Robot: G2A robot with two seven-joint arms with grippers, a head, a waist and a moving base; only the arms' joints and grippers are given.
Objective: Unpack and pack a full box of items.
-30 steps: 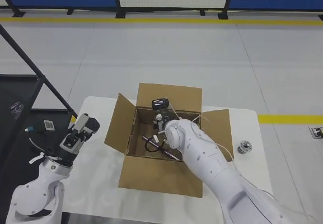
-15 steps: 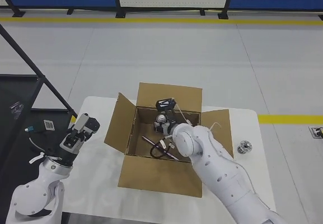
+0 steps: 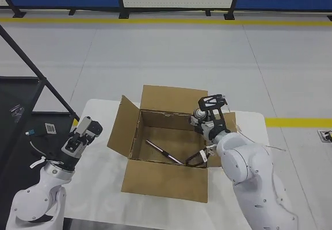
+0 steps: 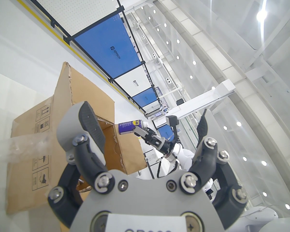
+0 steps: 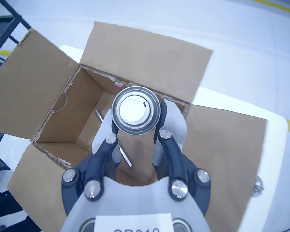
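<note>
Right wrist view is my best look, I tell the desk: my right gripper is pinching the spray can across its round body, with the white-capped top facing the camera.

Desk: Where is it against the box?

Me: In the top view the spray can hangs over the far right corner of the cardboard box, above the rim. Gripping it across the body keeps the smooth cylinder from rolling, and holding it that high should let it pass the torn corrugated edge. I'd judge this as an item in transit, though I can't tell which way.

Desk: What's in the box?

Me: A thin metal rod lies on the floor of it, and a dark looped thing I can't identify dangles from my right gripper. A small shiny round piece sits on the white surface past the right flap.

Desk: And your other arm?

Me: My left gripper is spread wide and holds nothing, its textured pads bare. It sits left of the box, probably parked out of the way.
</note>
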